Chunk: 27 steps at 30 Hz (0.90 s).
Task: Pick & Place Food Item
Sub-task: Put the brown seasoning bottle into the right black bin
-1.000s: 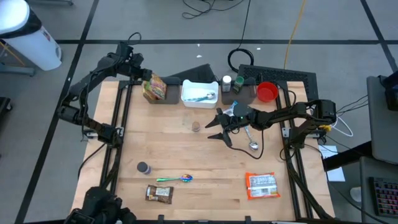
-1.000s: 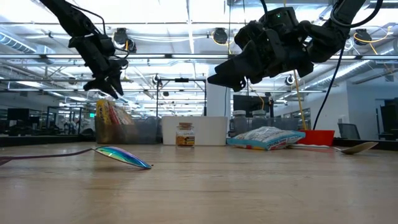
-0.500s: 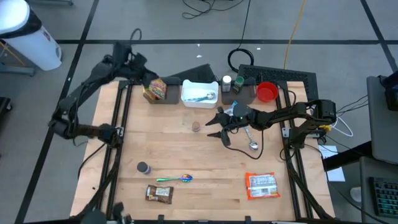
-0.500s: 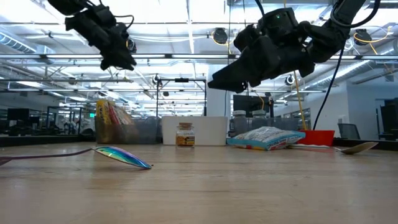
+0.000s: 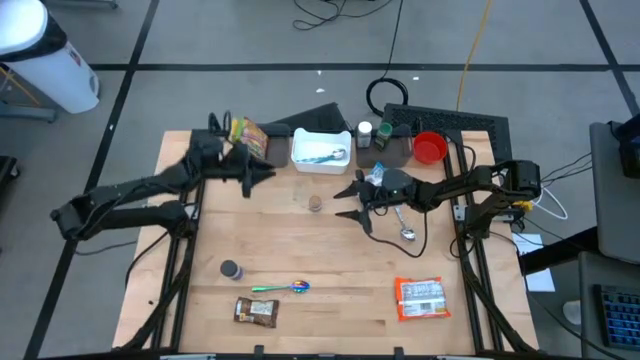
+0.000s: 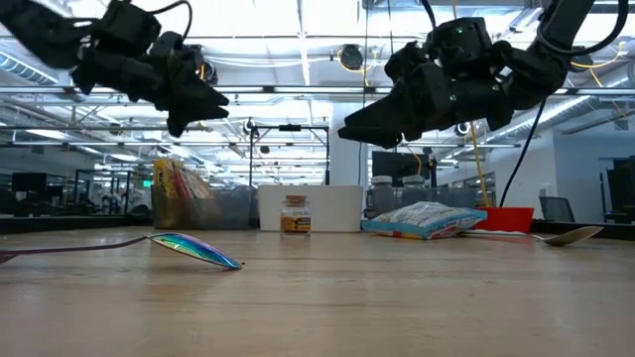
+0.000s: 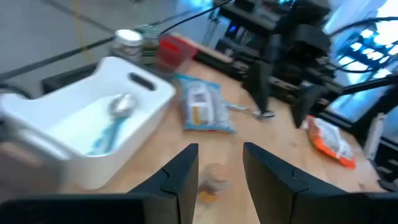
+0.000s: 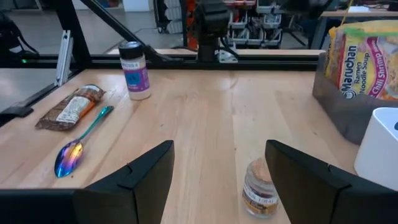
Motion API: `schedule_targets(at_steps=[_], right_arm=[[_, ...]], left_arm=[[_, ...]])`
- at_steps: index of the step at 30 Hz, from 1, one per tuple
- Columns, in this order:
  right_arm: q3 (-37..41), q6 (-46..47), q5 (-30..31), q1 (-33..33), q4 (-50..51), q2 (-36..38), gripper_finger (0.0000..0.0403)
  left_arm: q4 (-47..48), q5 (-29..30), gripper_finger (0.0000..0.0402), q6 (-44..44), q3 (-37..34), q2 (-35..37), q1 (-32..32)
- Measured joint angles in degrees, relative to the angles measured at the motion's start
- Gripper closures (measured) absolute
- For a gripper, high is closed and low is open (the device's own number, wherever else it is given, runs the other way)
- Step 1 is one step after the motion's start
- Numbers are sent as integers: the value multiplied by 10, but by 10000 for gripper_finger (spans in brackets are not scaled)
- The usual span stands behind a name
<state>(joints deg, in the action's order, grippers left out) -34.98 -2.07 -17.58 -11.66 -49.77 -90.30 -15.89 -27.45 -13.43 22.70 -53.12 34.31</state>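
Black and empty, my left gripper (image 5: 268, 174) hangs part open above the desk (image 5: 320, 270), just beside the white bin (image 5: 320, 147) and the ramen packs (image 5: 248, 137). My right gripper (image 5: 343, 201) hovers part open near the small cork-topped jar (image 5: 315, 203), which stands on the wood between both grippers, untouched.

You are looking at bare wood stretching across the table's (image 5: 300, 245) middle; only the small jar (image 5: 315, 203) is standing there, while the white bin (image 5: 320, 148) and noodle packets (image 5: 248, 137) are crowding the far edge.
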Motion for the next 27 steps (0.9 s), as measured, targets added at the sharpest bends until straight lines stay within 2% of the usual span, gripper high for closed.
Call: schedule_targets(at_steps=[5, 9, 15, 19, 27], right_arm=[[0, 42, 0, 0, -30, 0, 154], [0, 66, 0, 1, -56, 0, 154], [0, 104, 2, 9, -124, 0, 154], [0, 119, 36, 13, -178, 0, 154], [0, 119, 58, 13, -184, 0, 154]], left_arm=[[-174, 73, 270, -35, -75, -10, -90], [-237, 129, 270, -36, -102, -34, -148], [-251, 187, 270, 4, -102, -84, -202], [-263, 216, 270, 31, -101, -129, -218], [-344, 236, 267, 55, -101, -252, -224]])
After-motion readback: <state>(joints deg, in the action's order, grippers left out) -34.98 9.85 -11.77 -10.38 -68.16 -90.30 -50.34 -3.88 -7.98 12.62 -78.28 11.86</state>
